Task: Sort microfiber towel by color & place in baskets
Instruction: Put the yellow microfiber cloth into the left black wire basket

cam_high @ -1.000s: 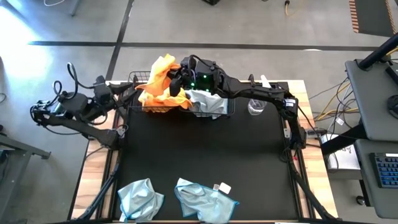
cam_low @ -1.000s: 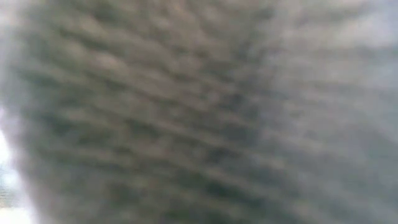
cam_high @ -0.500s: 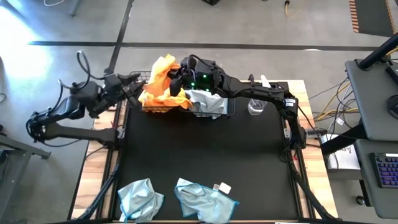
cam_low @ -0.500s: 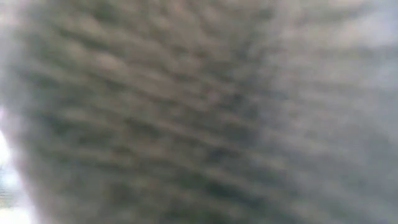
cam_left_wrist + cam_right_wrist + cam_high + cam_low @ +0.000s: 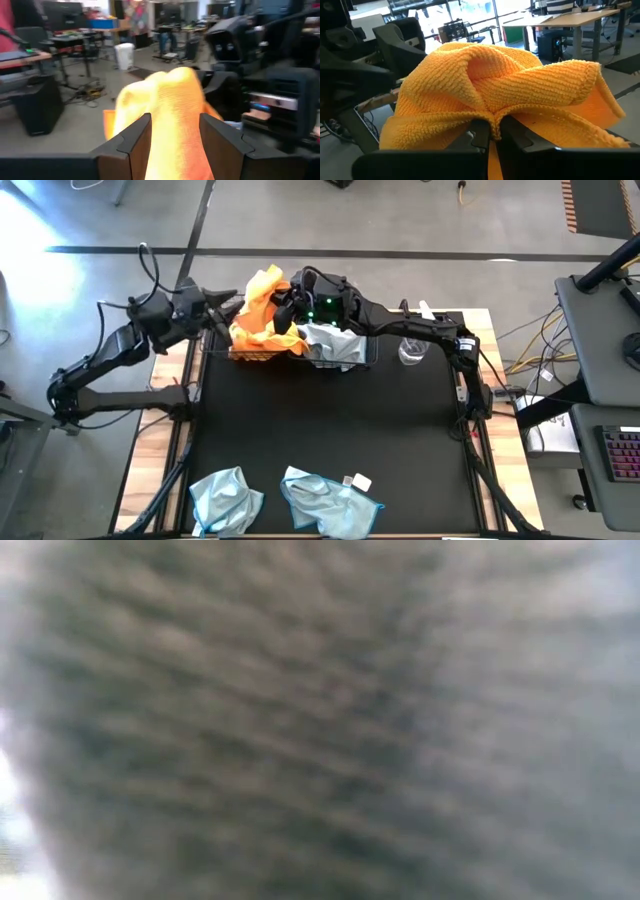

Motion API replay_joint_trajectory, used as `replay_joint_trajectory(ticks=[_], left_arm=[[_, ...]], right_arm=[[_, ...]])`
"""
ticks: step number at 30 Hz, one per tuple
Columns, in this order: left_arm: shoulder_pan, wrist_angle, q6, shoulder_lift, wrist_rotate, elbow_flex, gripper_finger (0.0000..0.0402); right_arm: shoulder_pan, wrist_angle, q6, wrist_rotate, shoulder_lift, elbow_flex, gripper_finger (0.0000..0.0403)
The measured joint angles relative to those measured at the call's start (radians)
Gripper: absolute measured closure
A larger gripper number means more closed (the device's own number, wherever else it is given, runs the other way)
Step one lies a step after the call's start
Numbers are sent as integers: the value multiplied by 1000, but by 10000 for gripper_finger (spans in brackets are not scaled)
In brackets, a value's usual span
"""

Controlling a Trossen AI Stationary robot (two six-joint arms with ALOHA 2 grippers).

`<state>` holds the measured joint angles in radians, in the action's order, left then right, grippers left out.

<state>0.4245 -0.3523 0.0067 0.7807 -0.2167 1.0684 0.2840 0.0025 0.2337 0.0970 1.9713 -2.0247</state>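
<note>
A workshop around my table.
Grey floor (image 5: pixel 300 220) under me, wooden desks (image 5: pixel 570 20) and a white bin (image 5: pixel 124 55) beyond.

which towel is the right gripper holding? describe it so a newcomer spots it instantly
Go to the far edge of the black table, where two wire baskets sit side by side. Over the left one, the right gripper is shut on the orange towel, bunched and standing above the rim. It is bright orange; the other loose towels are pale blue.
</note>
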Motion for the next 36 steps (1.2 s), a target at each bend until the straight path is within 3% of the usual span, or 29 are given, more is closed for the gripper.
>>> replay_joint_trajectory(ticks=[11, 36], left_arm=[[26, 18, -1, 88, 26, 1, 251], [101, 47, -25, 106, 62, 1, 254]], right_arm=[[7, 0, 0, 0, 0, 0, 390], [5, -5, -12, -1, -2, -21, 390]])
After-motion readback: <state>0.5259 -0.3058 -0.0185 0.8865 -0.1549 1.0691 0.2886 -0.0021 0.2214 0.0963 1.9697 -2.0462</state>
